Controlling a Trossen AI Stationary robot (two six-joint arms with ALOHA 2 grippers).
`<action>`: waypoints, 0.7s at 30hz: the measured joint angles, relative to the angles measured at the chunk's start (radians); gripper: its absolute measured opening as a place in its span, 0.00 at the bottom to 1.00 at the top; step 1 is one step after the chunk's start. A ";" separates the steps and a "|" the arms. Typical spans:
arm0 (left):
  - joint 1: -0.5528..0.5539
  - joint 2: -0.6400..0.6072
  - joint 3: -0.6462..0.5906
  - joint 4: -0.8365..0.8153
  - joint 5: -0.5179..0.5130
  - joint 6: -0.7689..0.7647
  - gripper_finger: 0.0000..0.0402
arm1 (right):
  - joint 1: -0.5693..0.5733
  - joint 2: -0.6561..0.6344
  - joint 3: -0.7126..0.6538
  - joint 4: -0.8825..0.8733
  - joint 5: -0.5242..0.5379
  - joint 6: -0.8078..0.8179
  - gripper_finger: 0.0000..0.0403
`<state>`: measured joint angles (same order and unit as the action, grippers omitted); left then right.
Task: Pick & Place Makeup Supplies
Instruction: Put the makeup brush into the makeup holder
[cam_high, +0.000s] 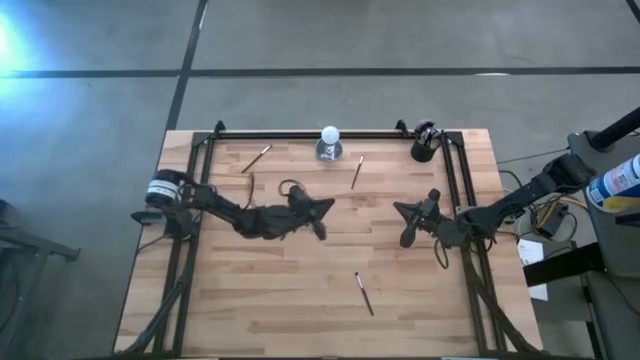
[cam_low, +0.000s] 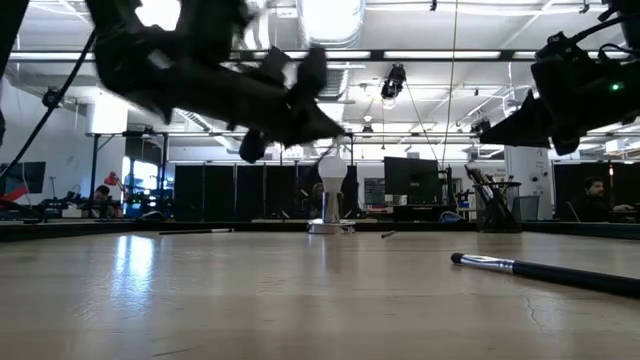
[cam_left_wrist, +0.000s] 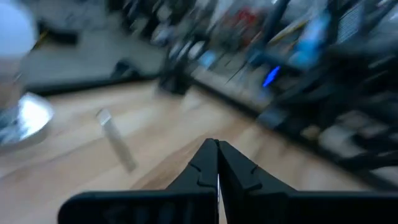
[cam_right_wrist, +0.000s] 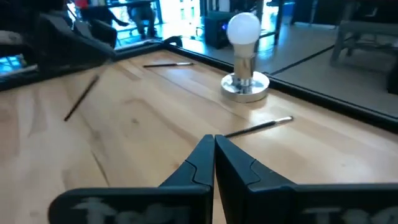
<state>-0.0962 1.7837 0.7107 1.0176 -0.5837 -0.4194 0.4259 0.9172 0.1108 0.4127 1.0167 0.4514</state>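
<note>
My left gripper (cam_high: 320, 208) hangs above the table's middle, shut; a slim dark makeup stick (cam_right_wrist: 81, 98) slants down from it, clear of the table. My right gripper (cam_right_wrist: 214, 140) is shut on nothing and hovers right of centre (cam_high: 405, 218). Three more makeup brushes lie flat on the wood. One is near the far-left corner (cam_high: 257, 157), one is right of the white ball (cam_high: 357, 172), and one is toward the near edge (cam_high: 364, 293). The far-right black cup (cam_high: 424, 146) holds more sticks. My left gripper is shut on the dark makeup stick near its upper end (cam_right_wrist: 97, 79), but the blurred arm hides the place of contact. The stick (cam_high: 318, 228) hangs slanting below the fingers, lifted clear of the table.
The white ball on its silver base (cam_high: 329, 143) stands at the far edge's middle. Black rails (cam_high: 195, 160) frame the table's left, far and right sides. Bare wood (cam_high: 260, 290) spreads across the near half. People sit in the room beyond (cam_low: 597, 195).
</note>
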 joint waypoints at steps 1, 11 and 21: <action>-0.009 0.003 -0.032 0.100 0.004 0.023 0.00 | -0.004 0.012 0.000 0.027 -0.017 -0.004 0.02; -0.061 0.017 -0.205 0.534 0.104 0.152 0.00 | -0.095 0.290 0.001 0.659 -0.405 -0.164 0.02; -0.080 0.014 -0.120 0.537 0.231 0.261 0.00 | -0.170 0.655 0.242 0.825 -0.626 -0.176 0.15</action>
<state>-0.1761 1.7981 0.5910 1.5543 -0.3529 -0.1586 0.2560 1.5721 0.3529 1.2381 0.3902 0.2757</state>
